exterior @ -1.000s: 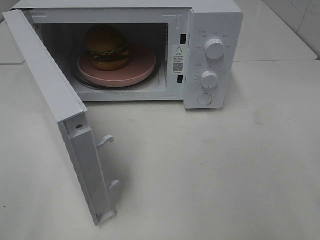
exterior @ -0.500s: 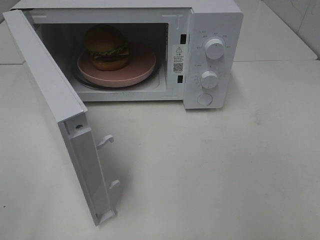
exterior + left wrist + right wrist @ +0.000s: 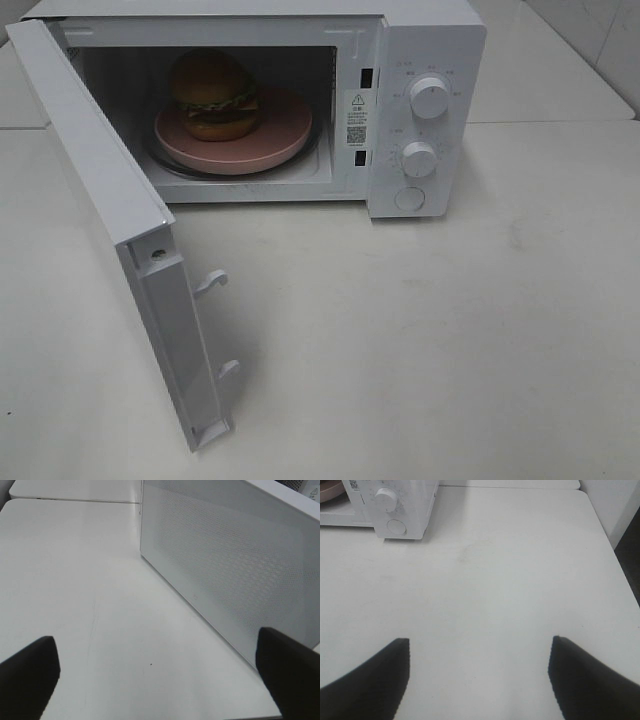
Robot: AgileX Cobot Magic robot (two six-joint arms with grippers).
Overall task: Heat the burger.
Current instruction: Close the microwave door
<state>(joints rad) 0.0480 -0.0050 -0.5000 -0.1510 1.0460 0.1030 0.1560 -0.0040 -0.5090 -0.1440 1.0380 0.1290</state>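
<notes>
Inside the microwave (image 3: 430,60), burger (image 3: 213,95) on pink plate (image 3: 285,130); door (image 3: 100,170) stands wide. My left hand (image 3: 155,645), open and empty, faces it; right hand (image 3: 478,641) open, farther off.

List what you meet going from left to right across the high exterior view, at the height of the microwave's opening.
microwave door, swung open → burger inside the cavity → warning sticker → control panel
</notes>
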